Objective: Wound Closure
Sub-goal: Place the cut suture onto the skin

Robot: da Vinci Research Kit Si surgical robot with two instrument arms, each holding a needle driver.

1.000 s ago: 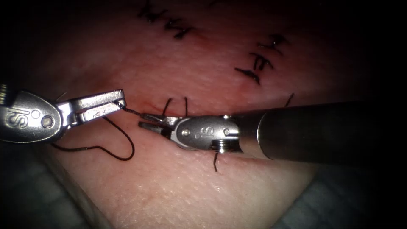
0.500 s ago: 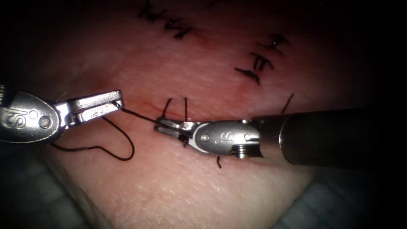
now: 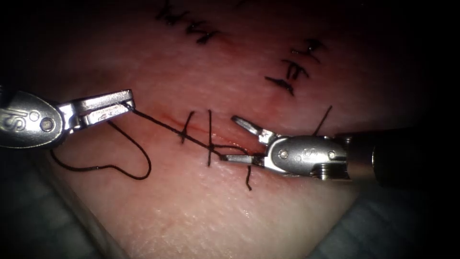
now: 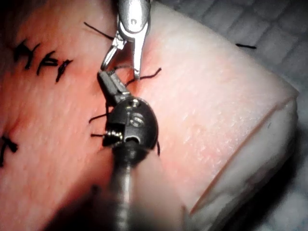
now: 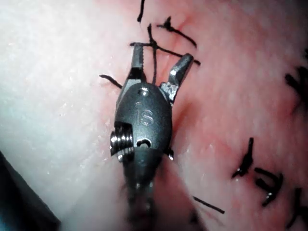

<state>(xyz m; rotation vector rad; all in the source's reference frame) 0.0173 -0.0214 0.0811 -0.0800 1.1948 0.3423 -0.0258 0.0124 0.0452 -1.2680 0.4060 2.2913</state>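
Here the nearest thing is the bare front of the tissue (image 3: 201,216), pale and unmarked down to its lower edge. Just above that, a slack loop of thread (image 3: 139,163) lies on the surface left of the cut (image 3: 191,129), curling down and back toward the left arm's tool (image 3: 125,101). That tool comes in from the left with its jaws clenched on the thread at their tips; from there one strand runs taut, down and to the right, across the cut to a knot (image 3: 211,146) among the short upright stitch ends.

The right arm's tool (image 3: 235,139) sits just right of that knot with its jaws spread wide and holding nothing: the lower jaw lies flat beside the knot, the upper one angles up and away. The right wrist view shows the same tool (image 5: 159,60) with the knot and strand between its parted jaws. A short cut end of thread (image 3: 248,178) lies just below this tool.

No needle can be made out in these pictures.

Farther back, finished stitches (image 3: 294,67) with trimmed ends sit on the right, and another dark row (image 3: 191,26) lies at the far edge of the tissue.
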